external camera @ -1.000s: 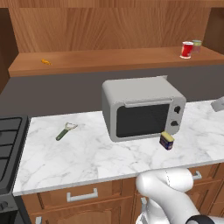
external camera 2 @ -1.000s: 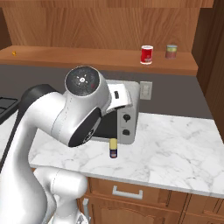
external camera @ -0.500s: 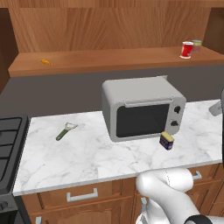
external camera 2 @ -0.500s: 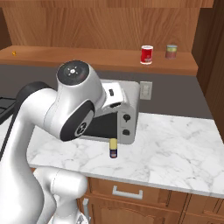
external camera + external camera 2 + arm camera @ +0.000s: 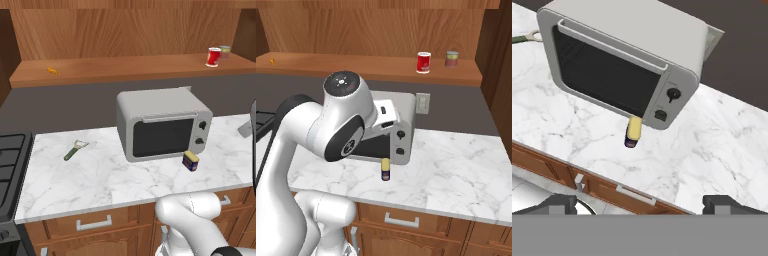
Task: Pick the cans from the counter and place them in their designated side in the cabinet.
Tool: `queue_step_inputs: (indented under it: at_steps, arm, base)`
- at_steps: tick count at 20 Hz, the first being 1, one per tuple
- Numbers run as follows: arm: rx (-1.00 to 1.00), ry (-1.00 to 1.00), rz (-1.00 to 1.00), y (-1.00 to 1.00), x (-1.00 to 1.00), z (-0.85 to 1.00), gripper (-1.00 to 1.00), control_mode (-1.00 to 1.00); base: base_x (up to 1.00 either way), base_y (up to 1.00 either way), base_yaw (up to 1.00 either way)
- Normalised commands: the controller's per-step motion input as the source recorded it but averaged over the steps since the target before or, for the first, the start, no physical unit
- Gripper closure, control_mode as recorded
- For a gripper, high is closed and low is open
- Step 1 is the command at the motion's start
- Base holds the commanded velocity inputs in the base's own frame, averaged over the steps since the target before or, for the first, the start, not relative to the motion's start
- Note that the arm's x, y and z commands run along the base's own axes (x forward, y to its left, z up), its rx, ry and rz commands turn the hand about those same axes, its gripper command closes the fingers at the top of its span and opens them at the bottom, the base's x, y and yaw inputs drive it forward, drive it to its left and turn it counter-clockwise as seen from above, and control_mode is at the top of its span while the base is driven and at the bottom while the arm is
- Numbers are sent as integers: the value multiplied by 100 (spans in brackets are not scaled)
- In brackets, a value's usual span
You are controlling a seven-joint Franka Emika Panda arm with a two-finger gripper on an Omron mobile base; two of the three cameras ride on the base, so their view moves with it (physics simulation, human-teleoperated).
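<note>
The red can (image 5: 213, 56) (image 5: 424, 62) stands at the right end of the cabinet (image 5: 125, 67) (image 5: 356, 62) shelf. On the marble counter (image 5: 100, 175) (image 5: 456, 170) (image 5: 712, 150), the dark blue can with a yellow top (image 5: 190, 161) (image 5: 386, 170) (image 5: 633, 131) stands upright just in front of the microwave's control panel. My gripper (image 5: 643, 207) hangs above the counter's front edge, well short of the blue can. Its fingertips (image 5: 559, 205) are wide apart, so it is open with nothing between them.
A grey microwave (image 5: 162, 122) (image 5: 398, 130) (image 5: 622, 60) sits mid-counter, door shut. A pale can (image 5: 225, 52) (image 5: 452, 58) stands right of the red one. A green peeler (image 5: 75, 149) lies to the left, near the black stove (image 5: 10, 165). My arm (image 5: 341, 120) blocks the microwave's left part.
In the right base view the arm's big upper joint has swung a little up and to the left. Both cans stay where they were. The gripper stays open.
</note>
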Motion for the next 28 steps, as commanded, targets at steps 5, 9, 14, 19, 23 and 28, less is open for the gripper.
queue_step_inputs:
  at_steps: [5, 9, 14, 19, 23, 28]
  arm:
    - [6, 3, 0, 11, -9, 0, -100, -100]
    - [6, 2, 0, 11, -10, 0, -100, -100]
    - [1, 1, 0, 9, -7, -3, -100, -100]
    - [0, 0, 0, 7, -9, -14, -100, -100]
    - [0, -6, 0, 6, -6, -14, -100, -100]
    - [0, -8, 0, 8, 0, -12, -100, -100]
  base:
    - [0, 0, 0]
    - [0, 0, 0]
    - [0, 0, 0]
    - [0, 0, 0]
    - [0, 0, 0]
    - [0, 0, 0]
